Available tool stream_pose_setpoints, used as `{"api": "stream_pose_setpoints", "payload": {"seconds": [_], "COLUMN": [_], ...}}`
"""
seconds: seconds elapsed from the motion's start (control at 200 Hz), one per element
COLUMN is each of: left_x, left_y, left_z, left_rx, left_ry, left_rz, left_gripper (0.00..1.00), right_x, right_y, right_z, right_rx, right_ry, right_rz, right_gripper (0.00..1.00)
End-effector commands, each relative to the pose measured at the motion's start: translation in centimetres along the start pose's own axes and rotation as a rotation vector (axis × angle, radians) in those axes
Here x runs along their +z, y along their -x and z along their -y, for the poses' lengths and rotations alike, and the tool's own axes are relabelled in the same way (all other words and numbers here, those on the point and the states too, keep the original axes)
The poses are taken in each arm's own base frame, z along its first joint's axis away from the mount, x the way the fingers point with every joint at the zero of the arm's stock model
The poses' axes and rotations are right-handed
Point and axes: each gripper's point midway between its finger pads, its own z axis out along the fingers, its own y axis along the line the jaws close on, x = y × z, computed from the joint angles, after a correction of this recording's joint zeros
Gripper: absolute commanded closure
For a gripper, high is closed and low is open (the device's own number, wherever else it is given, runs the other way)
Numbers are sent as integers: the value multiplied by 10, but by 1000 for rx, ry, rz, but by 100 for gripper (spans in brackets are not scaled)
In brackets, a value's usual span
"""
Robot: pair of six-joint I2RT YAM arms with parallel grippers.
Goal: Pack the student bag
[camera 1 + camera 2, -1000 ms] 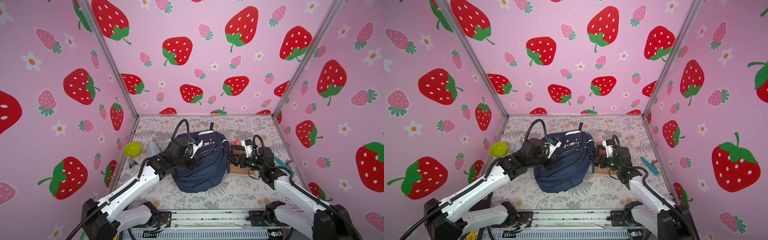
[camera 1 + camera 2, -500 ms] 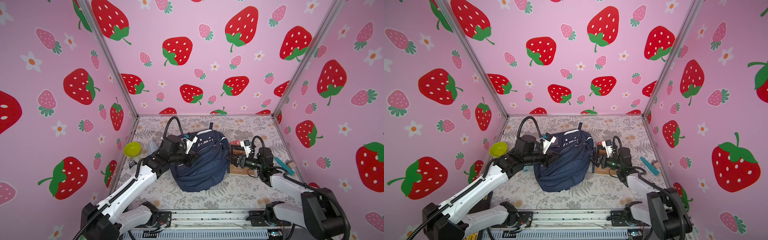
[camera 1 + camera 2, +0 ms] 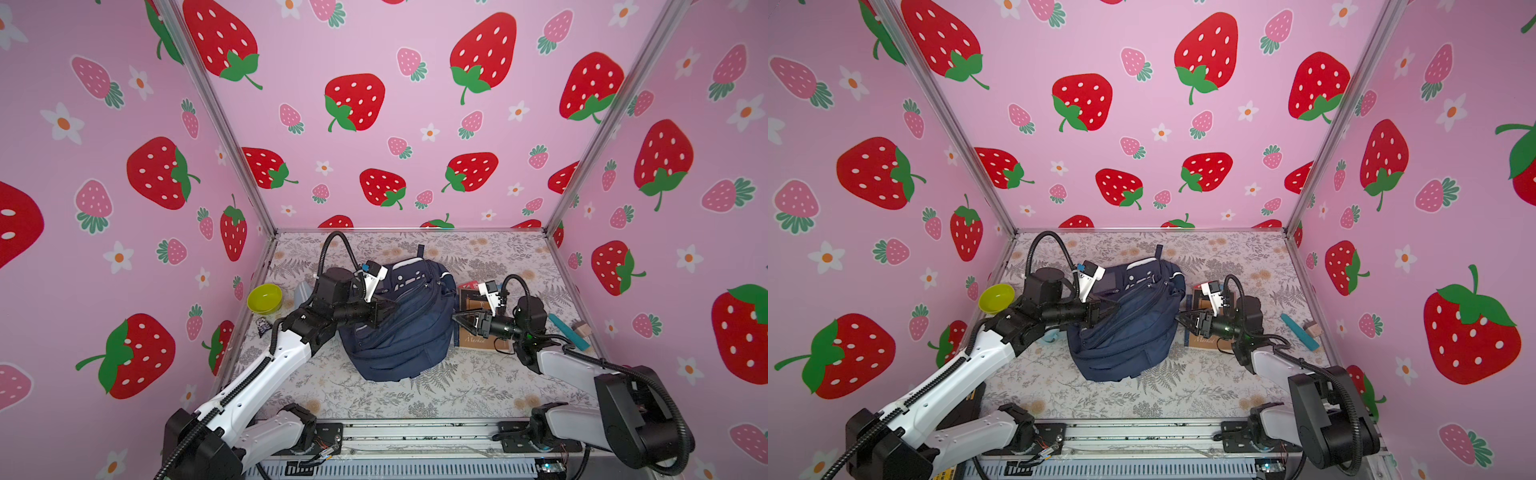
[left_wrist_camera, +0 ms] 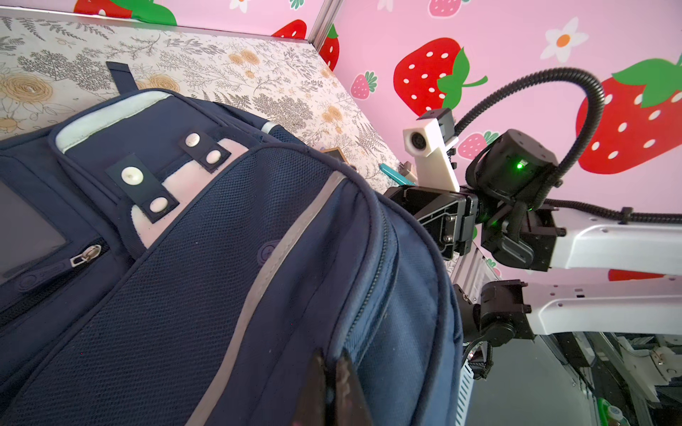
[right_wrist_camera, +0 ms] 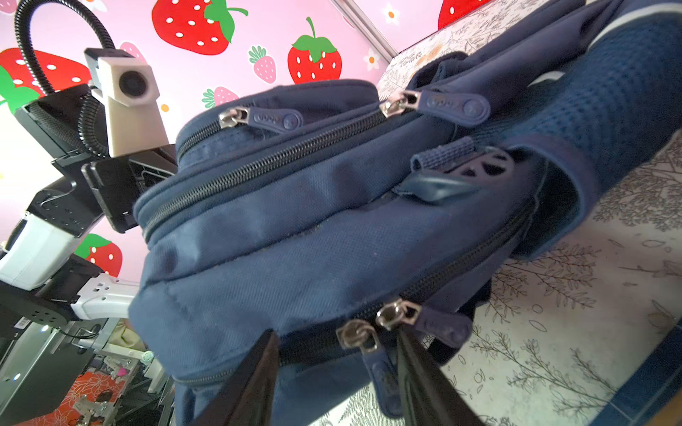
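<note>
Both top views: the big navy-blue fabric student bag point(image 3: 399, 332) point(image 3: 1125, 332) slumps mid-table on the floral-print mat point(image 3: 457, 386). The left gripper point(image 3: 390, 309) sits at its 9 o'clock and the right gripper point(image 3: 457, 320) at 3 o'clock.

Left wrist view — the left gripper point(image 4: 332, 387) is clenched, pinching student bag point(image 4: 221, 258) fabric beside a grey stripe point(image 4: 280, 250).

Right wrist view — the right gripper point(image 5: 336, 332) is spread apart, with silver zip sliders point(image 5: 396, 313) between its fingers, ungripped.
</note>
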Motion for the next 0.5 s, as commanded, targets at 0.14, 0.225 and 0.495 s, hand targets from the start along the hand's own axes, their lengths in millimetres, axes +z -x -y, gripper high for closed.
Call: {"api": "stream_pose_setpoints", "payload": {"seconds": [0.14,0.225,0.495], "left_x": [-18,-18,-16], "left_y": [37,37,32], "left_z": [28,27,22], "left_rx": [56,53,42], "left_ry": [-111,-109,-94], "left_rz": [149,147,140], "left_gripper": [100,100,100], "right_x": [2,3,3], "right_y": [-8,-6,-6], "right_z": [0,-3,-2], "right_rx": [14,13,9], "right_ry": [37,50,39], "right_rz": [-8,1,10], "right_gripper": [54,60,90]}}
